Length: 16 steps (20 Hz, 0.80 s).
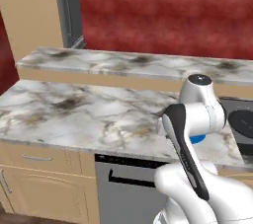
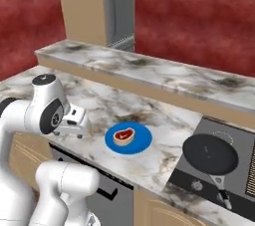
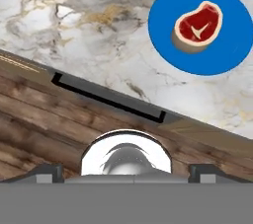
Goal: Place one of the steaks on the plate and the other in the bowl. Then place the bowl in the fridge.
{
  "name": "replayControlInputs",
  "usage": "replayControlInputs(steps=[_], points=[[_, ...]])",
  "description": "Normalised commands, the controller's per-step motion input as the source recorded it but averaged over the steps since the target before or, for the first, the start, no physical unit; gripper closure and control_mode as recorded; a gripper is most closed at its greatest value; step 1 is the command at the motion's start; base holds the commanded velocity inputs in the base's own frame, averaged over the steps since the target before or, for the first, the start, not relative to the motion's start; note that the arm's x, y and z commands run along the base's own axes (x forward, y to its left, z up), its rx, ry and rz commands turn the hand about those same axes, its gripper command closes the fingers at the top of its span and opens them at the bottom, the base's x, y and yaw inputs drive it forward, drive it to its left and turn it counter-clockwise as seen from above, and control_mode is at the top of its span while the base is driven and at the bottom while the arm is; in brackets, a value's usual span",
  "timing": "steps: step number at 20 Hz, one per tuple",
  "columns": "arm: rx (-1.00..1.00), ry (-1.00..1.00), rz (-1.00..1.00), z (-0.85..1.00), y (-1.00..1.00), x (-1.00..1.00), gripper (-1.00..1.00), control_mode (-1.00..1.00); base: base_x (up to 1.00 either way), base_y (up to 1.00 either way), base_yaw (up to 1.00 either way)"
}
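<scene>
Tool (image 2: 74,131): fingers spread wide, empty, at 9 o'clock of the plate.
Steak (image 2: 123,136): pink cut resting at the centre of the blue plate (image 2: 142,145) on the counter (image 2: 164,120).
Risk: the low hand could nudge the plate while swinging off for the second cut.

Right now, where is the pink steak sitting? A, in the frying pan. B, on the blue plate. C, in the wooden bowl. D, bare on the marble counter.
B: the steak lies on the blue plate, which rests on the counter left of the frying pan; the hand view shows the same.
</scene>
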Motion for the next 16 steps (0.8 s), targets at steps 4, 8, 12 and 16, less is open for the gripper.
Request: replayControlInputs(steps=[4, 8, 12, 16], points=[[0.0, 0.0, 0.0, 0.0, 0.0, 0.0, -1.0, 1.0, 0.0, 0.89, -0.45], [0.0, 0.0, 0.0, 0.0, 0.0, 0.0, -1.0, 1.0, -0.02, 1.0, -0.42], [0.0, 0.0, 0.0, 0.0, 0.0, 0.0, -1.0, 1.0, -0.03, 1.0, -0.4], [0.0, 0.0, 0.0, 0.0, 0.0, 0.0, -1.0, 1.0, -0.18, 1.0, -0.37]])
